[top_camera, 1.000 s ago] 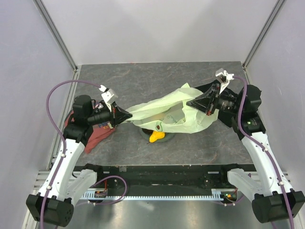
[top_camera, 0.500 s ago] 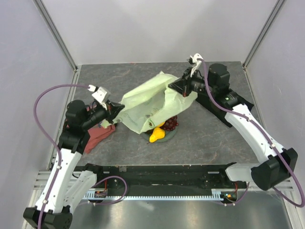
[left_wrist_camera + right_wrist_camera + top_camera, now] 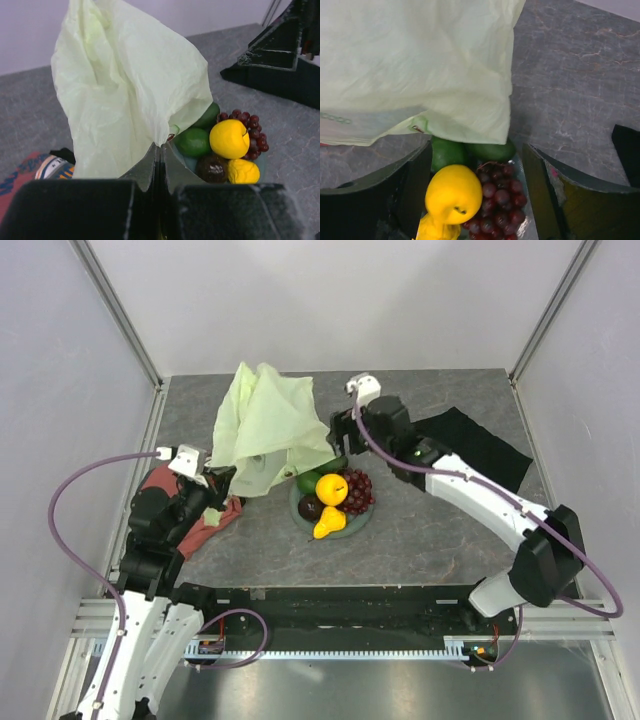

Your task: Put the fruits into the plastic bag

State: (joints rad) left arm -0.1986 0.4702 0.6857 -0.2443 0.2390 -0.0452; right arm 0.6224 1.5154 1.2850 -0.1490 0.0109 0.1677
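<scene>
While the left gripper [image 3: 160,152] is clamped on the edge of the plastic bag [image 3: 265,425], raised just beside the plate [image 3: 358,524], the right gripper [image 3: 477,147] hangs with fingers apart above the fruits [image 3: 332,502] there; it should take one fruit squarely.

Dark grey, stone-patterned tabletop [image 3: 430,530], closed in by pale walls at the left, right and far sides. Near its middle, flat on the surface, a round grey-green plate [image 3: 353,528]. Toward the far right, well apart from the plate, a flat-lying black cloth [image 3: 480,445]. At the left edge, a rumpled red printed T-shirt [image 3: 208,527], near the plate but not touching it. Beyond the shirt, a pale green, thin, crinkly plastic bag [image 3: 270,420], its lower hem over the plate's far-left rim; raised above the surface, held by the left gripper.
</scene>
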